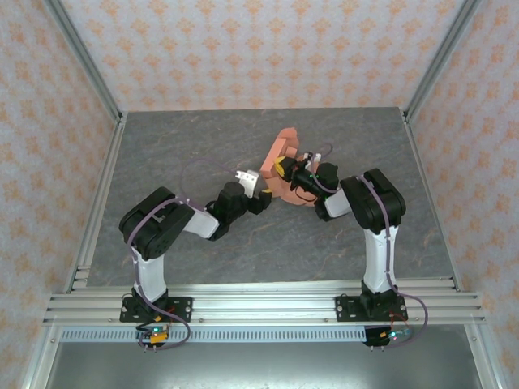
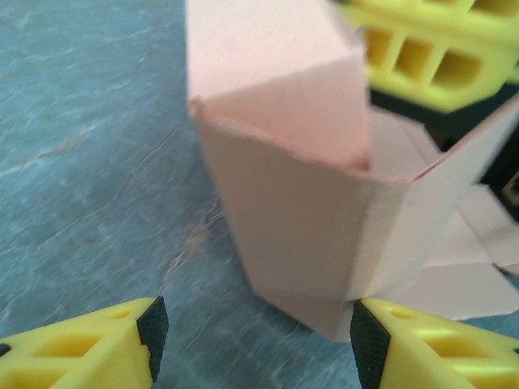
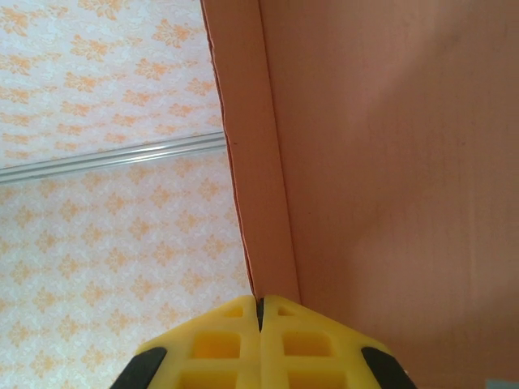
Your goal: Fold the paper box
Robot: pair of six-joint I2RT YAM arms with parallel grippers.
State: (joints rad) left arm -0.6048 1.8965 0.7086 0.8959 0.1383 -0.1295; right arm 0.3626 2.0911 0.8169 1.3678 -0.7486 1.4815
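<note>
I've got the paper box (image 2: 292, 219) half-formed, right end effector (image 3: 259, 304) clamped on one panel, left end effector (image 2: 258, 331) apart just beside it, flaps left to tuck.

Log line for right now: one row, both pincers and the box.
left pincer: open, facing paper box | right pincer: shut on paper box panel edge | box: partly folded

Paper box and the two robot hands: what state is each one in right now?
paper box: partly folded, walls raised, not yet closed up.
left hand: open, straddling a lower corner of the box.
right hand: shut, pinching a thin edge of the paper box.
</note>
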